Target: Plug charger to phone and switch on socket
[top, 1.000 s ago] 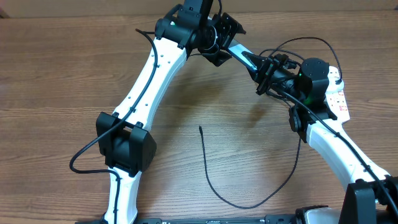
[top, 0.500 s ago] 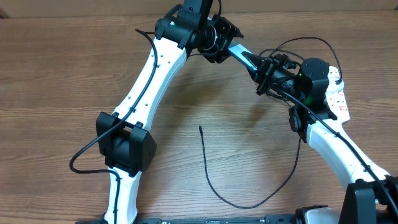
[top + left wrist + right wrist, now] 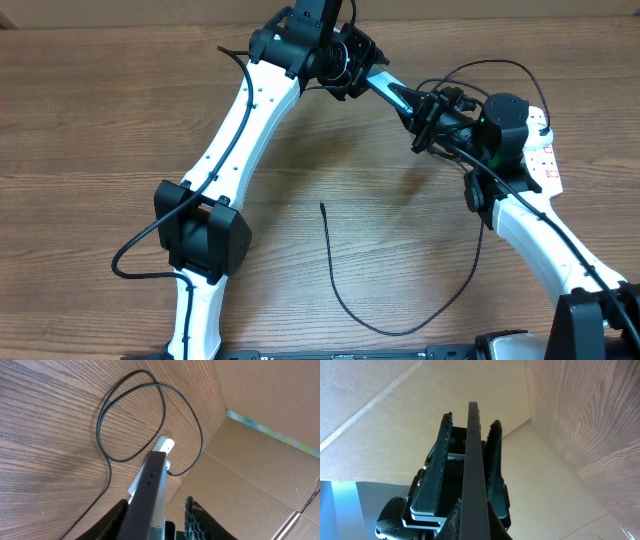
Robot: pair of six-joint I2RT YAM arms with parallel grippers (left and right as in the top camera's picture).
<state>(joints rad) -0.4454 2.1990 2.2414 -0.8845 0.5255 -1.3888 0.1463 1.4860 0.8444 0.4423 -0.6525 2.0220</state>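
Phone (image 3: 398,95): a slim slab with a dark frame and a sliver of cyan screen. From overhead I see it almost edge-on. It is raised above the table (image 3: 100,110) at about 1 o'clock from the table's middle, bridging my two grippers.

Right gripper (image 3: 428,118): its fingers are pressed onto the phone's end toward 4 o'clock, pinching it. In the right wrist view the phone runs as a thin dark blade between the two black fingers.

Left gripper (image 3: 352,72): its fingers stand on either side of the phone's end toward 10 o'clock. I cannot tell whether they bear on it.

Charger (image 3: 335,285): a thin black cable lying loose on the table. Its free tip is near the middle, and its slack sweeps round through 6 o'clock and up toward 3 o'clock, where the right arm hides it. The left wrist view shows more black loops on the wood.

Socket (image 3: 545,155): white with small red marks, at 3 o'clock, largely covered by the right arm.

Surface: brown wood grain, matt. Plain cardboard walls (image 3: 265,475) close off the table's edge in both wrist views.
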